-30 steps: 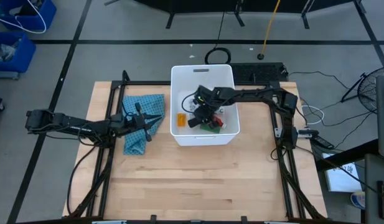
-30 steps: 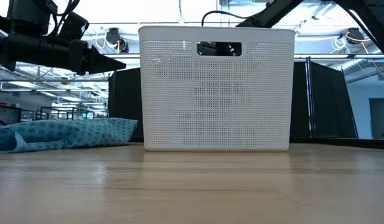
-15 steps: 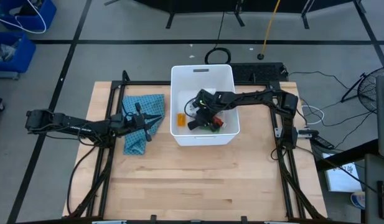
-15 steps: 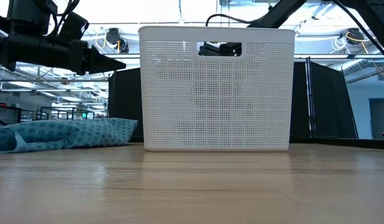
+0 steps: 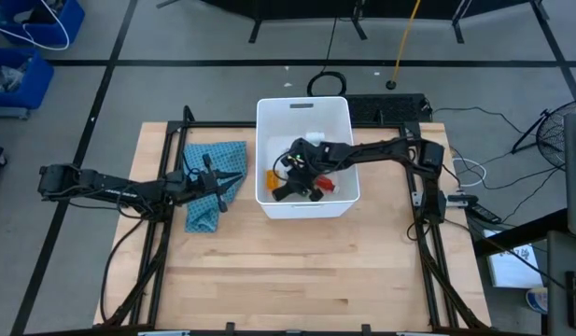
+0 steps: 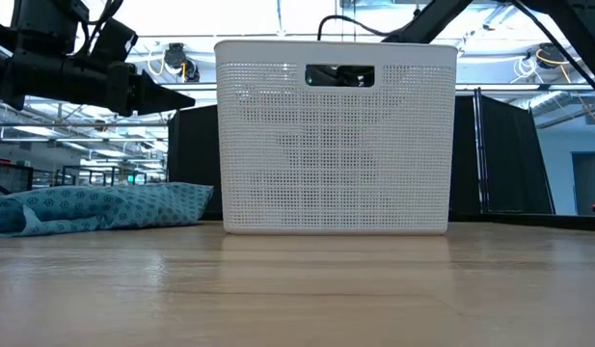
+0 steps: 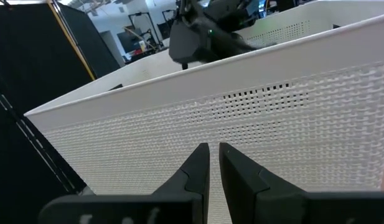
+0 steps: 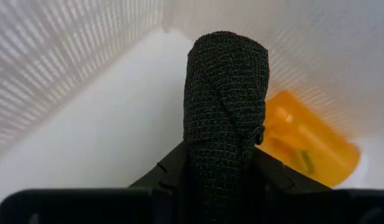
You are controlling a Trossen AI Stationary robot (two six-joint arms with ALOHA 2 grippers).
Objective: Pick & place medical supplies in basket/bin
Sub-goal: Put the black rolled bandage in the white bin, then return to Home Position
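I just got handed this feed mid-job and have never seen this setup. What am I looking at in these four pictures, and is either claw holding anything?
You are seeing two dark robot arms at a wooden table. One picture looks straight down, one looks level across the tabletop, and the other two come from cameras on the arms' wrists.

The white tub stands in the middle of the table's far half; a teal cloth lies to its left.

The right claw is down inside the tub, partly open around a black wrapped bar. Next to it in the tub lies a small orange bottle, with red and green items nearby.

The left claw waits over the cloth, shut and empty, pointing at the tub's perforated side wall.
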